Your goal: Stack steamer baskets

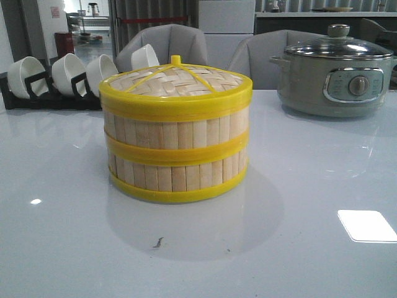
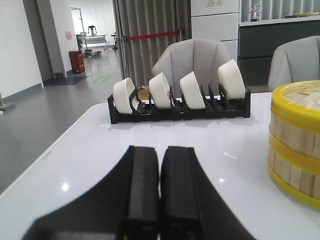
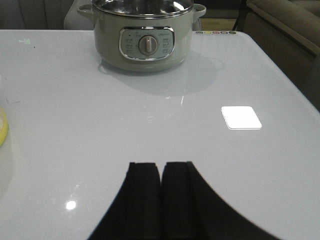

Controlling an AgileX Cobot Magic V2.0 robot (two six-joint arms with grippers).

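Observation:
Two steamer baskets stand stacked in the middle of the table, the upper basket [image 1: 177,127] on the lower basket [image 1: 178,175], with the woven lid [image 1: 177,81] on top. The stack also shows at the edge of the left wrist view [image 2: 295,145]; a sliver of yellow rim [image 3: 3,127] shows in the right wrist view. My left gripper [image 2: 161,150] is shut and empty, over the table to the left of the stack. My right gripper [image 3: 161,166] is shut and empty, over the table to the right of the stack. Neither gripper shows in the front view.
A black rack [image 1: 43,93] with several white bowls stands at the back left, also in the left wrist view [image 2: 180,107]. An electric pot [image 1: 338,74] with a glass lid stands at the back right, also in the right wrist view [image 3: 145,37].

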